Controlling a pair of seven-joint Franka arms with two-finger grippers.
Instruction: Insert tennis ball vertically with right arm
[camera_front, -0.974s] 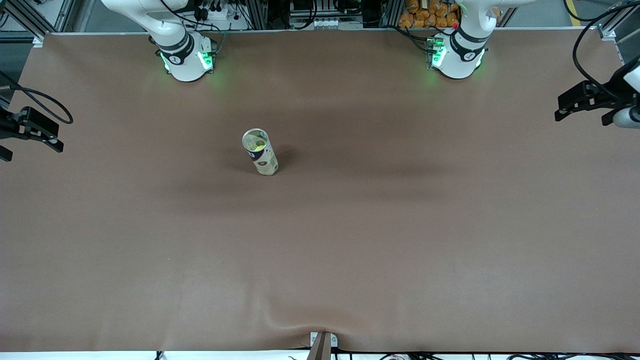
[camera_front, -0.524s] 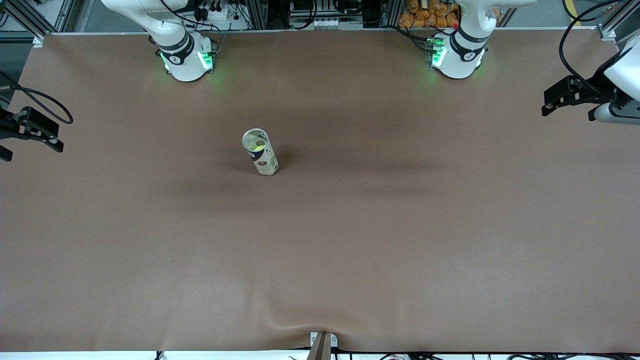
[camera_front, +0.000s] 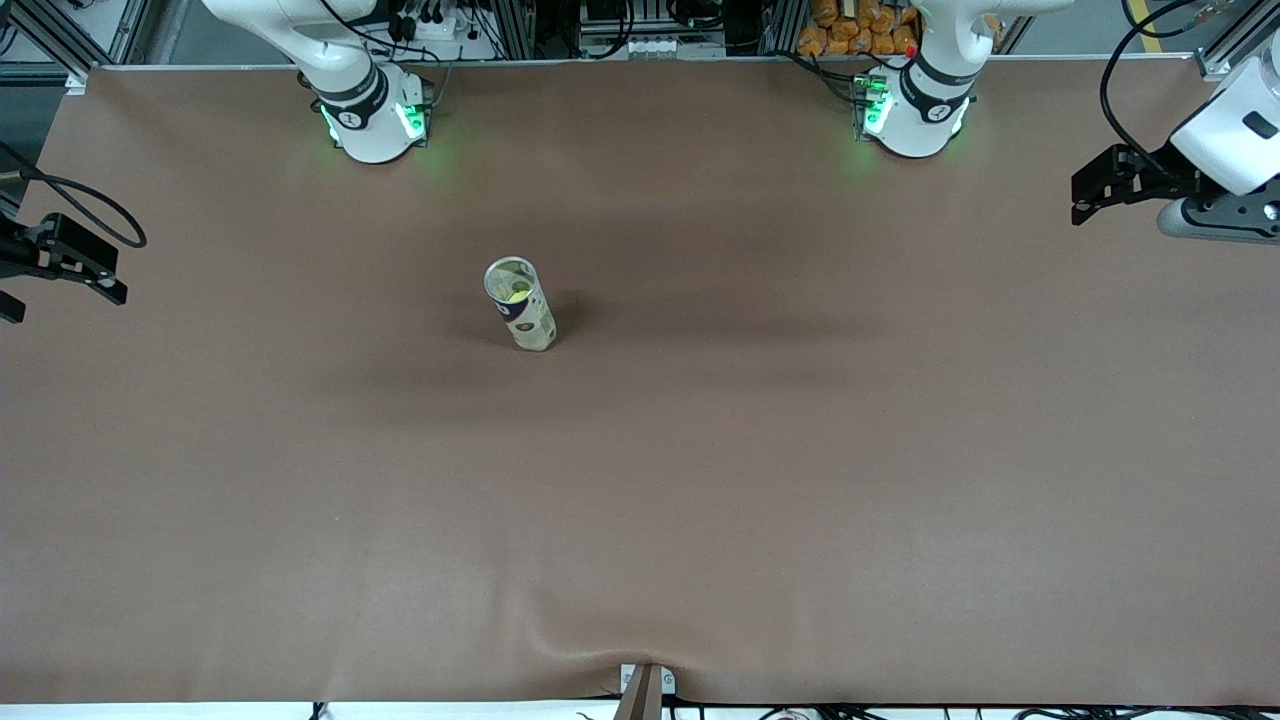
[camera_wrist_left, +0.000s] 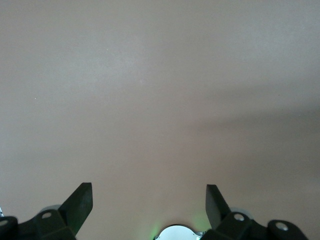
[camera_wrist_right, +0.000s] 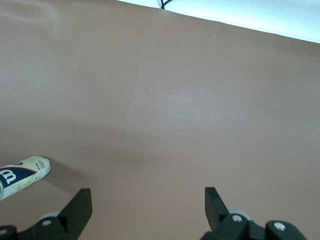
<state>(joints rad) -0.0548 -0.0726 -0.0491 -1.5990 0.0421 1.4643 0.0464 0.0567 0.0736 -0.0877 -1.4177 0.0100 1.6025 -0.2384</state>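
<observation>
Brown table cover (camera_front: 760, 480); pale cream tennis-ball can (camera_front: 521, 305) with navy band, yellow-green ball inside; black grippers.

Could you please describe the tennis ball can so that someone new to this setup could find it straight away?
On the brown table, look in front of the right arm's base, a little nearer the front camera. There the tennis ball can stands upright, open at the top, with a yellow-green ball showing inside. It is the only loose thing on the table.

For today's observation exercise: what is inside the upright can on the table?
Through the tennis ball can's open top, a yellow-green ball shows. Anything beneath that ball is covered.
</observation>
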